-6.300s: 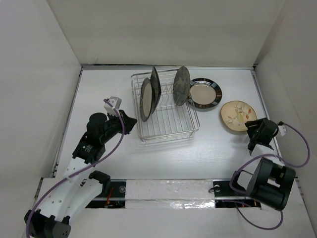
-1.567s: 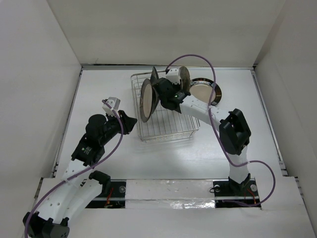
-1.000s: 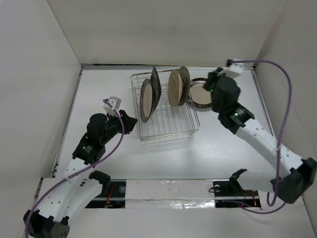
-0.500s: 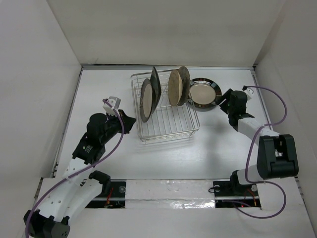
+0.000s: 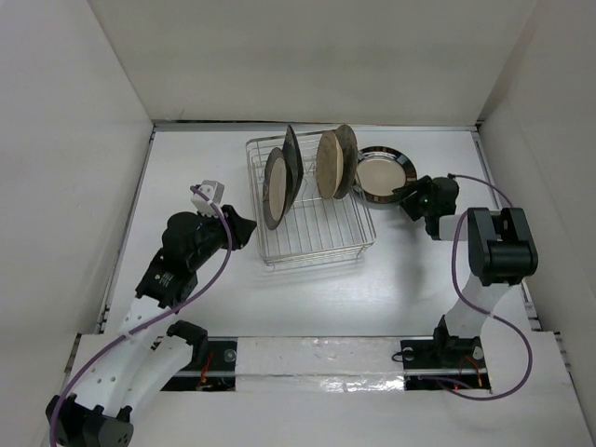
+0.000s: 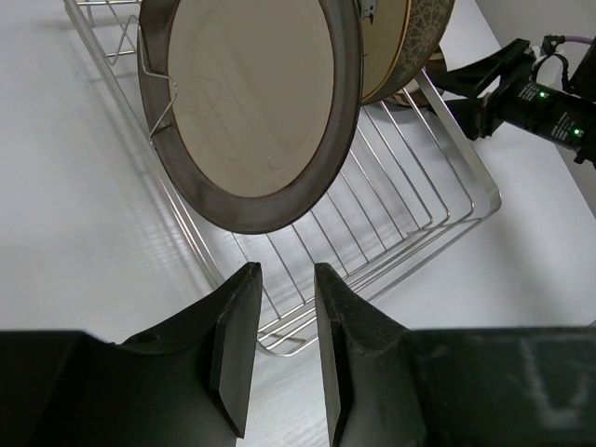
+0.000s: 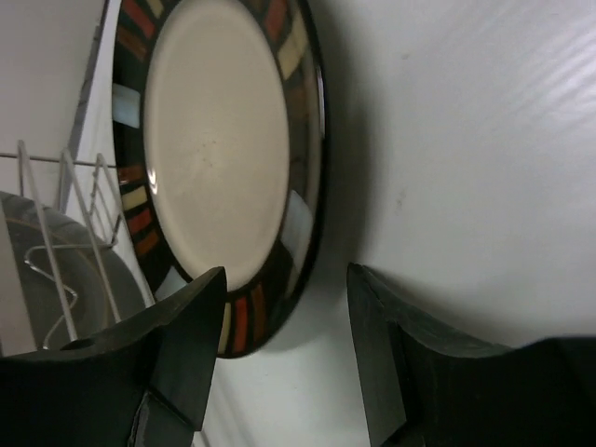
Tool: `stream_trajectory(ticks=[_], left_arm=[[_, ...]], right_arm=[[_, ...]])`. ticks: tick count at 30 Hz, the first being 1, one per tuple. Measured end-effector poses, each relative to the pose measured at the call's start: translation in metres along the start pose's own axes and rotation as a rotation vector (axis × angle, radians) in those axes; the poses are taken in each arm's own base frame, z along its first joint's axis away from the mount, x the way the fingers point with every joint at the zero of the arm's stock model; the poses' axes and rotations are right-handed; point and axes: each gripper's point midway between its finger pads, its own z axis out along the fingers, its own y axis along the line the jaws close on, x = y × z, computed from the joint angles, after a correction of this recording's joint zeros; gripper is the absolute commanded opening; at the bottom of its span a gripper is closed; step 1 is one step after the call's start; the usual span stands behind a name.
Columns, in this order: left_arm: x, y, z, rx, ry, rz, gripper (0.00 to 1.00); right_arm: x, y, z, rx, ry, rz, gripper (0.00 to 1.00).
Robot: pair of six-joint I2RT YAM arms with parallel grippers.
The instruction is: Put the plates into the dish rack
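The dish rack (image 5: 317, 228) holds several upright plates: a brown-rimmed round one (image 5: 275, 188), the black square one (image 5: 291, 160), the cream floral one (image 5: 327, 166) and the steel one (image 5: 345, 158). The dark-rimmed cream plate (image 5: 384, 174) lies flat on the table right of the rack. My right gripper (image 5: 406, 194) is open at that plate's near right edge; in the right wrist view its gripper (image 7: 287, 363) straddles the plate's (image 7: 219, 140) rim. My left gripper (image 5: 245, 229) is open and empty left of the rack, and in its wrist view (image 6: 284, 354) faces the brown-rimmed plate (image 6: 247, 102).
White walls enclose the table on three sides. The rack's wires (image 7: 56, 196) stand just left of the flat plate. The rack's front rail (image 6: 372, 298) lies just ahead of my left fingers. The right arm's cable (image 5: 466, 270) loops over the table's right part.
The right arm set the floral plate into the rack, swung away right, and has now come down with open jaws at the dark-rimmed plate's edge. The left arm has hardly moved.
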Motion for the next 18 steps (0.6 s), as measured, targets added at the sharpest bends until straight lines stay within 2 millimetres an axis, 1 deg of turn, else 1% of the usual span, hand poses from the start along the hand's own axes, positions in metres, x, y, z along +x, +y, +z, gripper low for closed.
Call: stream_trajectory(ticks=[4,7,8,10,11,13,14,16,18], left_arm=[[0.0,0.001,0.0,-0.005,-0.002,0.0,0.26],[0.0,0.001,0.0,-0.005,-0.002,0.0,0.26],[0.0,0.001,0.0,-0.005,-0.002,0.0,0.27],[0.0,0.001,0.0,-0.007,-0.002,0.0,0.26],[0.0,0.001,0.0,-0.006,-0.002,0.0,0.26],[0.0,0.001,0.0,-0.006,-0.002,0.0,0.26],[0.0,0.001,0.0,-0.007,-0.002,0.0,0.26],[0.0,0.001,0.0,-0.008,-0.003,0.0,0.26],[0.0,0.001,0.0,-0.007,-0.001,0.0,0.26]], right_arm=[[0.002,0.015,0.015,-0.069,0.025,0.062,0.56],[0.005,0.017,0.022,-0.092,0.037,0.11,0.37],[0.006,0.017,0.024,-0.093,0.039,0.126,0.23],[0.007,0.014,0.027,-0.084,0.04,0.17,0.05],[0.005,0.014,0.027,-0.087,0.034,0.201,0.0],[-0.004,0.025,0.027,-0.129,0.009,0.222,0.0],[-0.003,0.025,0.025,-0.13,0.008,0.232,0.0],[0.001,0.017,0.02,-0.111,0.004,0.258,0.0],[0.0,0.011,0.008,-0.091,-0.023,0.271,0.0]])
